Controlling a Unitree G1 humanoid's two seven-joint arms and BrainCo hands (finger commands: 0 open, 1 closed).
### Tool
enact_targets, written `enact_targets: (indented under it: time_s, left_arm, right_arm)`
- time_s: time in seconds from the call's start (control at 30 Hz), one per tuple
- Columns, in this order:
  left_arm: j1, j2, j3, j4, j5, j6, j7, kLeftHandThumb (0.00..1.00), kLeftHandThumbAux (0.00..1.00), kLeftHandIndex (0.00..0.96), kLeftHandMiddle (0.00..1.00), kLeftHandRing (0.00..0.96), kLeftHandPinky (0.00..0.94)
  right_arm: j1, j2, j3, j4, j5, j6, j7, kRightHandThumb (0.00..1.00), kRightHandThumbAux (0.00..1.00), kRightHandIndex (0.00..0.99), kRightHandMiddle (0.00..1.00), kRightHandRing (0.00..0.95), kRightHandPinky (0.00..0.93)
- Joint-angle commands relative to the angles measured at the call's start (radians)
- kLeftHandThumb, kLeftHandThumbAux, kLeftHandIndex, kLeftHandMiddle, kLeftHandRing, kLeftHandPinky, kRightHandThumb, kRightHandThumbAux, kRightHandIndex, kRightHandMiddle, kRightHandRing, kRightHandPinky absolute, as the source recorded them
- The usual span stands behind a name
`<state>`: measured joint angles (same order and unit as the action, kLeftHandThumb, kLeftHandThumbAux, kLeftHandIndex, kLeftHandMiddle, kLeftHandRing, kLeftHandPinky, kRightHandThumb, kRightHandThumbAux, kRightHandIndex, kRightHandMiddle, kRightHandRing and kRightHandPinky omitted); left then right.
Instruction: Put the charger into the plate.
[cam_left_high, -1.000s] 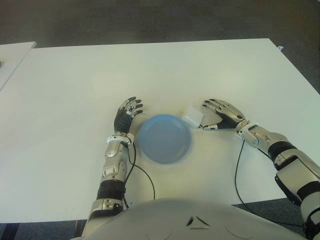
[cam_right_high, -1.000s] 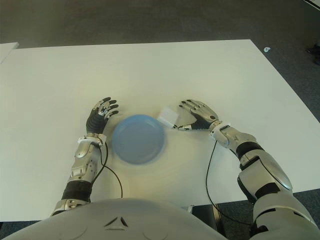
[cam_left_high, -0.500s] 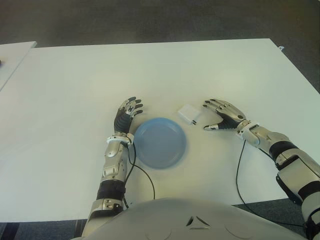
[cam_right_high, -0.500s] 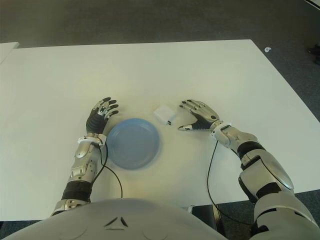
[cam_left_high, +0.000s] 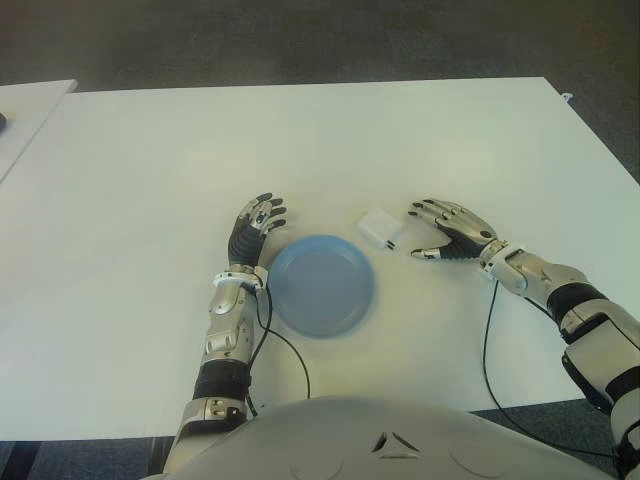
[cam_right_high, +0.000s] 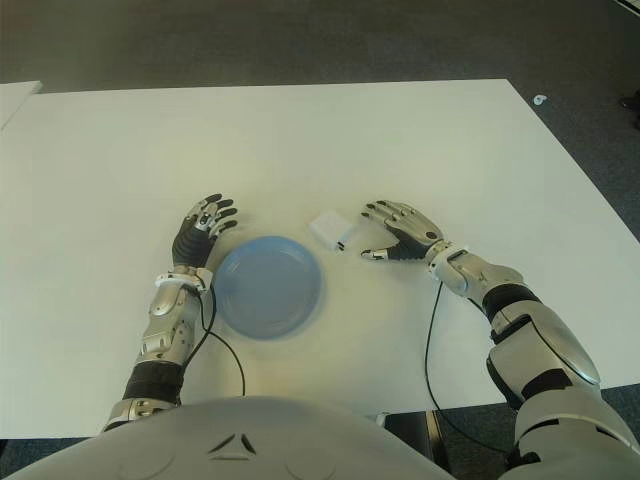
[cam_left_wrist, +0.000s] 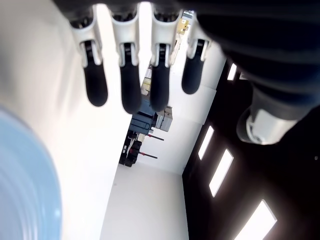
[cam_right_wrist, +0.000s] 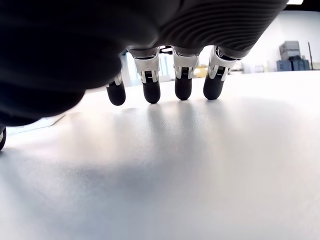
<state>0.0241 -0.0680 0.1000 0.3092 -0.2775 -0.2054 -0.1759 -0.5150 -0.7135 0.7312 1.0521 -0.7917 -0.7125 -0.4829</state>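
The blue plate (cam_left_high: 322, 285) sits on the white table (cam_left_high: 140, 180) and serves as the reference here. The white charger (cam_left_high: 381, 228) lies flat on the table just beyond the plate's far right rim, near it but not in it, so the task is not yet done. The right hand (cam_left_high: 450, 232) rests to the right of the charger, fingers (cam_right_wrist: 183, 82) spread and holding nothing (probably lined up to grasp it). The left hand (cam_left_high: 254, 229) shows just beside the plate's left rim, fingers (cam_left_wrist: 127, 82) extended and empty, seemingly idle.
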Motion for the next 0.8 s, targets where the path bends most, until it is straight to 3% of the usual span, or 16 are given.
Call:
enact_targets:
  time_s: [0.03,0.43,0.7,0.8]
  left_arm:
    - [0.014,-0.018,-0.002,0.008,-0.003,0.000,-0.009,0.000,0.504,0.267,0.315,0.329,0.355]
    - [0.016,-0.018,-0.002,0.005,-0.002,0.010,-0.003,0.000,0.517,0.268,0.316,0.331,0.354]
    - [0.019,-0.016,-0.002,0.003,-0.010,0.012,-0.013,0.000,0.531,0.269,0.324,0.336,0.354]
    - [0.018,-0.014,-0.002,0.006,-0.011,0.018,-0.010,0.000,0.529,0.267,0.324,0.336,0.354]
  right_arm:
    - [0.072,-0.017,0.024,-0.008,-0.053,-0.001,0.058,0.258,0.243,0.000,0.000,0.009,0.092]
    - [0.099,-0.040,-0.013,-0.125,-0.038,0.001,0.062,0.248,0.247,0.000,0.000,0.015,0.124]
    - [0.142,-0.037,-0.089,-0.257,0.005,0.028,0.106,0.246,0.241,0.000,0.000,0.034,0.180]
    - [0.173,-0.020,-0.148,-0.369,0.052,0.061,0.135,0.267,0.239,0.000,0.000,0.051,0.213]
